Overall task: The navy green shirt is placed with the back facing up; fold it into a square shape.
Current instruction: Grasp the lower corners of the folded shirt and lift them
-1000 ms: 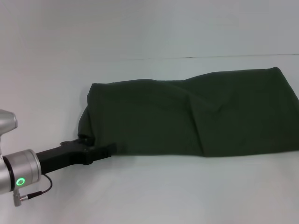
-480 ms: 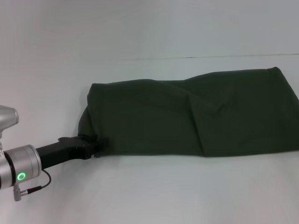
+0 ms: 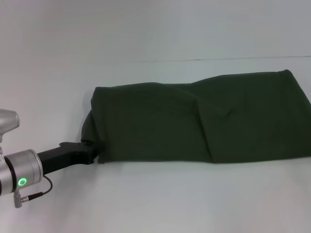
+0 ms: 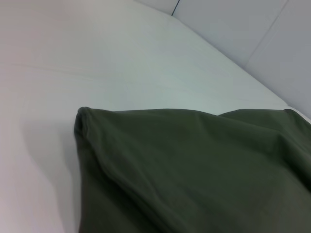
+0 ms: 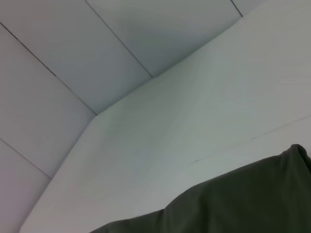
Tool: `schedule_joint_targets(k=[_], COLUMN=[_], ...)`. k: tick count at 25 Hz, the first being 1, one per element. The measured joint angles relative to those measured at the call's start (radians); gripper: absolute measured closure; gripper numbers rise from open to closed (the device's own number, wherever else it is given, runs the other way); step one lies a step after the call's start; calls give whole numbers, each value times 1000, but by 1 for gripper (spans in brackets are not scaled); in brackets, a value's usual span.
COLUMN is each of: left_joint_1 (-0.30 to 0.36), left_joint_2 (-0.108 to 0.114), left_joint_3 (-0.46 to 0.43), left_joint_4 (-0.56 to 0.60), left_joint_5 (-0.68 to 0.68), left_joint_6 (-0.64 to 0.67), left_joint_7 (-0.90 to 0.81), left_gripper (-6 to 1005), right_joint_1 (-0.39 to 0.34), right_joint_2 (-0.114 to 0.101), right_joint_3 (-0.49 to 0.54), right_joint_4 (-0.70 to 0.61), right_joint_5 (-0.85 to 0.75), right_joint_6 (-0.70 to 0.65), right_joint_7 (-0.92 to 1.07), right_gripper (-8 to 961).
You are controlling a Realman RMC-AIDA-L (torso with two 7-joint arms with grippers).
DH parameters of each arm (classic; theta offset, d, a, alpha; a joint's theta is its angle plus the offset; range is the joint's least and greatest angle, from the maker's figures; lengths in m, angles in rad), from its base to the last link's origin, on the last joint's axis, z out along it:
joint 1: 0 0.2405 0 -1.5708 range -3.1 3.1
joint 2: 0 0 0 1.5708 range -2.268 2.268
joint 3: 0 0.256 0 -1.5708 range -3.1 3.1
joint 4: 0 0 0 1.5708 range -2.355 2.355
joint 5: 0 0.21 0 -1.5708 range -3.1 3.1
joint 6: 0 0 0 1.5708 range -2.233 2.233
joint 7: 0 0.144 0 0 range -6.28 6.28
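Nearest to the robot, the left gripper [image 3: 92, 151] is reaching in low over the white tabletop [image 3: 155, 199], with its black tip sitting at the near-left corner of the navy green shirt [image 3: 204, 121], where the cloth is bunching and rising a little. The fabric is hiding the tip, so I cannot tell how far it is parted or whether it is pinching any cloth. The shirt is lying as a long band across the middle and right of the tabletop, apparently already folded lengthwise, with its right end running out of the head view. Judging from this, the step in hand is taking that left end so it can be carried over toward the right. Doing it well is calling for a bite through every layer at the corner, a lift only just clear of the surface, and a straight carry so the edges are meeting squarely. A diagonal crease near the middle is likely needing to be smoothed. Nothing else is lying around the shirt. Farther off, the seam where the tabletop is meeting the pale back wall [image 3: 155, 29] is showing; the right gripper is not appearing in any view.
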Motion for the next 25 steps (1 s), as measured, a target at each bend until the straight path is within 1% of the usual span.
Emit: schedule_joint_targets(k=[5, 11, 13, 19, 25], left_joint_1=[0, 2, 2, 1, 1], left_joint_2=[2, 5, 7, 7, 6], left_joint_3=[0, -3, -3, 0, 0], left_joint_4=[2, 14, 15, 24, 25], left_joint_5=[0, 0, 0, 0, 0], left_joint_6=[-3, 5, 5, 6, 5], left_joint_7=[-5, -10, -15, -18, -18], left_gripper=[997, 996, 996, 997, 996], right_joint_1=[0, 5, 6, 8, 2], right_joint_2=[-13, -35, -39, -41, -39], right_joint_3=[-4, -5, -6, -9, -27], right_joint_4=[-3, -8, -8, -8, 5], right_joint_5=[-52, -148, -169, -219, -224], right_joint_6=[5, 3, 3, 30, 78], right_joint_7=[30, 92, 110, 142, 154], right_gripper=[282, 291, 295, 305, 315])
